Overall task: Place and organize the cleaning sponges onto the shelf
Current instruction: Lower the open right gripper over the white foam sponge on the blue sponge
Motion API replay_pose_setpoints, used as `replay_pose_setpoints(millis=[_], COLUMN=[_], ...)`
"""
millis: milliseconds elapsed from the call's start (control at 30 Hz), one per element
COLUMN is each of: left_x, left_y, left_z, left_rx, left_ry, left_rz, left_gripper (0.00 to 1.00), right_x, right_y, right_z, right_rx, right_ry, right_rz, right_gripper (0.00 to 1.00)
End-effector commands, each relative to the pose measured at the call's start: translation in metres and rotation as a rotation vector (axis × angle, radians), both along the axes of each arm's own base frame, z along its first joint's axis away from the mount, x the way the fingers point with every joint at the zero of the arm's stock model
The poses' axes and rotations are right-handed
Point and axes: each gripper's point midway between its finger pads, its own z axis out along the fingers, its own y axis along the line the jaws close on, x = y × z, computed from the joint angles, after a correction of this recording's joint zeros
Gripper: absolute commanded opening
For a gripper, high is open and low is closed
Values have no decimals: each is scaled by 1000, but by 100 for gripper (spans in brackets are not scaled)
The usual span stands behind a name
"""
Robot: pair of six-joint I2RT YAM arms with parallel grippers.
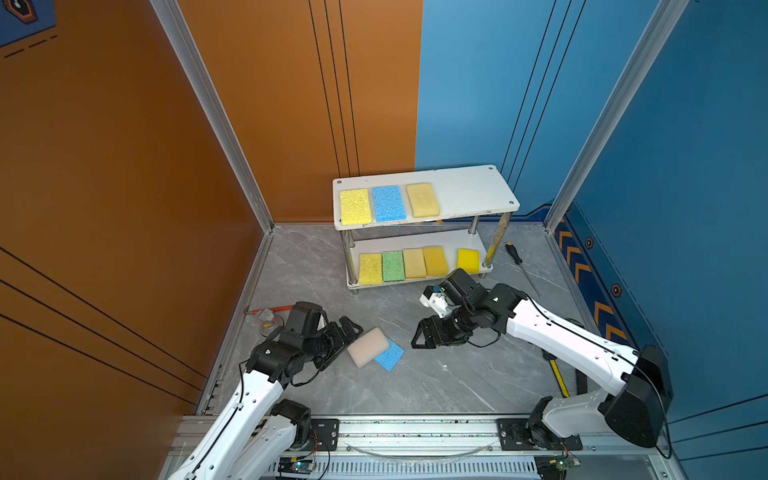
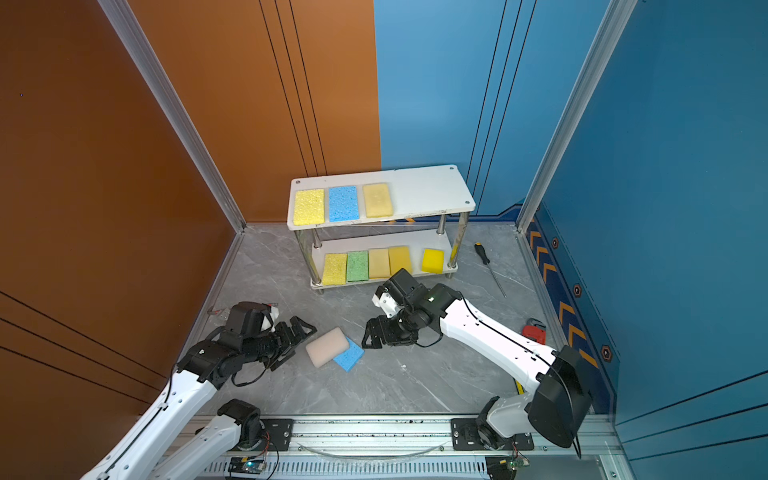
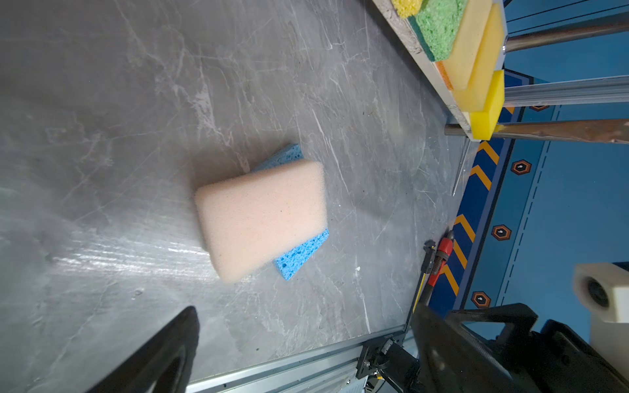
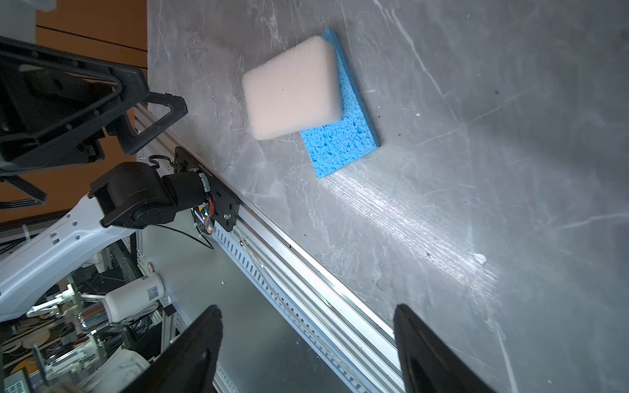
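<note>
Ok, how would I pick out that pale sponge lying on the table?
From the white two-tier shelf, come forward across the grey marbled table to the gap between the left gripper and the right gripper. There a thick whitish-pink foam sponge with rounded corners lies partly on a thin blue porous sponge. It is the only pinkish one.

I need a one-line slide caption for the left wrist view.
Whitish-pink sponge lying partly over a blue sponge on the grey table.

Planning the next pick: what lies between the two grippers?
In both top views: the whitish-pink sponge, resting partly on a blue sponge; the rest is bare tabletop.
</note>
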Motion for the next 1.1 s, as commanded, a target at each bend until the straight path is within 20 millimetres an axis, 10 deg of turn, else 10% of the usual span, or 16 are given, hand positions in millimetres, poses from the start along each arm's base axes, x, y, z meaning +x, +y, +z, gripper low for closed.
replay_pose_setpoints(millis=[0,600,1067], left_x=[7,37,102], left_y=[2,23,0], left_z=[-9,-42,-57], left_rx=[26,-48,-61], left_ry=[-16,-8,-47], left_rz=[-3,62,-13], left_gripper=[98,100,99], right_x=[2,-35,-10], right_y=[27,75,99], right_z=[6,-50,-84], right_rx=[99,83,46], right_ry=[47,334,339], right_rz=[40,221,162], right_gripper=[84,85,84])
